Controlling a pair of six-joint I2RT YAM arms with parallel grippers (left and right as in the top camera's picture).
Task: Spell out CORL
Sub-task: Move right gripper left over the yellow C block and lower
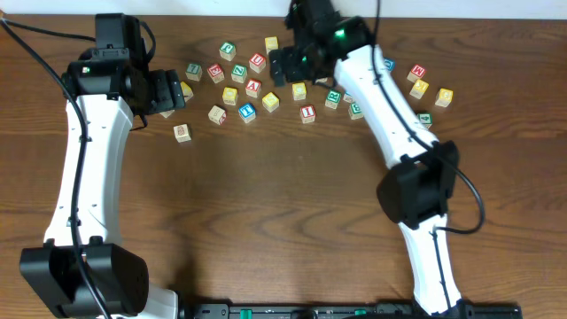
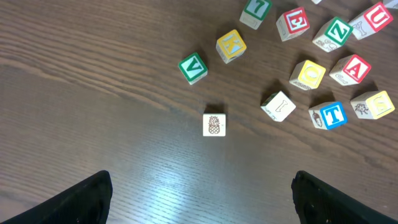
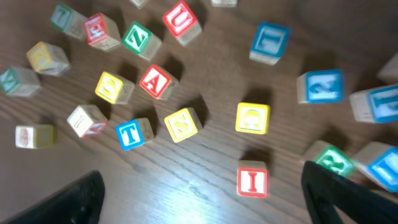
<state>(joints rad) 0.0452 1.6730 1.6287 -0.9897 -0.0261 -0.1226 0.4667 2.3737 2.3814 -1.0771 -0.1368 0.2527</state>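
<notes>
Several wooden letter blocks lie scattered at the table's far middle. In the right wrist view I see a yellow block with a round letter, another yellow one, a blue block that reads like L and a green block half behind my finger. My right gripper is open and empty above a red I block; overhead it hovers over the cluster. My left gripper is open and empty over bare wood, short of a pineapple block; overhead it is left of the blocks.
In the left wrist view there are a green V, a yellow K, a blue T and a red A. More blocks lie at the far right. The near half of the wooden table holds only the arms.
</notes>
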